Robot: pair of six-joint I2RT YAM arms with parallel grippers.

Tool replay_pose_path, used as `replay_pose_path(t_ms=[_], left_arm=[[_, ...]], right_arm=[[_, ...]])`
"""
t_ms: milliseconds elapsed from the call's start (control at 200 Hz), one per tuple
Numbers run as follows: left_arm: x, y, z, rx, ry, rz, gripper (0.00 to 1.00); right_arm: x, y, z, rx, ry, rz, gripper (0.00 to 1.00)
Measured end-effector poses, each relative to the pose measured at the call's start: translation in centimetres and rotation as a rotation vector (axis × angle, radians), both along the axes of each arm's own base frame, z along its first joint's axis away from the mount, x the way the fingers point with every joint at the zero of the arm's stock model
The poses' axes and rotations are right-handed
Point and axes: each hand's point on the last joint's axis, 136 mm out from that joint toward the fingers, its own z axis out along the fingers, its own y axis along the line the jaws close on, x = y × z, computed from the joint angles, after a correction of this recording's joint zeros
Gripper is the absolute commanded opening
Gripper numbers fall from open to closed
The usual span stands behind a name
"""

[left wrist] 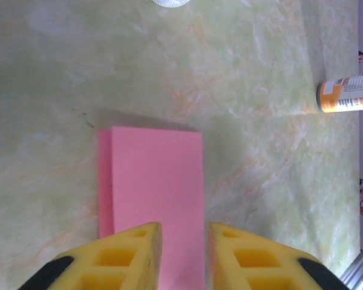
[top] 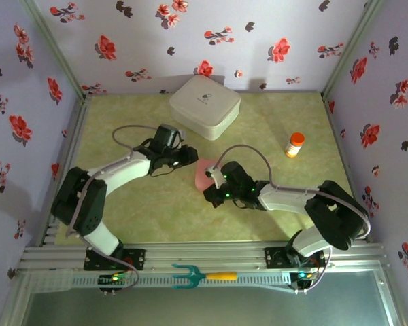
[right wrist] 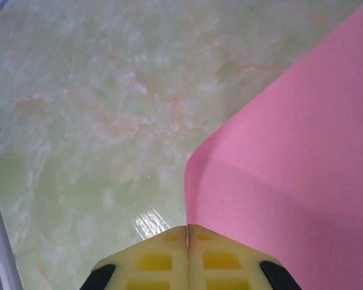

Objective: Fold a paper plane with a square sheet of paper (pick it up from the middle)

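Green marbled table (top: 122, 210). White rounded box (top: 204, 105) at rear, lid closed, contents hidden. Pink square sheet of paper (left wrist: 157, 181) at table centre, folded double, between grippers. Right gripper (right wrist: 187, 232) clenched on sheet edge, lifting it. Left gripper (left wrist: 183, 228) over sheet, jaws slightly parted, nothing pinched. Orange-capped bottle (top: 294, 145) to right, cap on.

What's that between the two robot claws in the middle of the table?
A pink sheet of paper, plain in the overhead view. The right gripper is shut on it; the left gripper sits at its other side.
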Motion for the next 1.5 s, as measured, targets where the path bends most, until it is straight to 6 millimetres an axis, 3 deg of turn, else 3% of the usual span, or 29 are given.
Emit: replay_pose_path(t_ms=[285,525,665,1140,1500], left_arm=[[0.7,-3.7,-2.5,0.014,0.069,-0.101,0.18],[-0.9,-3.6,-7.1,0.077,0.187,-0.126,0.16],[-1.3,-3.3,-8.8,0.1,0.225,-0.129,0.15],[-1.5,-3.2,-9.6,0.115,0.221,-0.138,0.13],[-1.4,-3.3,-9.6,0.111,0.215,-0.14,0.13]], right_arm=[[-0.4,-0.5,-0.7,-0.002,0.02,-0.003,0.0],[-0.3,-0.5,-0.8,0.0,0.028,-0.012,0.0],[-0.3,-0.6,-1.0,-0.002,0.034,-0.017,0.0],[0.8,-1.7,-2.4,-0.026,0.096,-0.08,0.0],[2.6,-2.3,-2.1,-0.042,0.11,-0.152,0.01]])
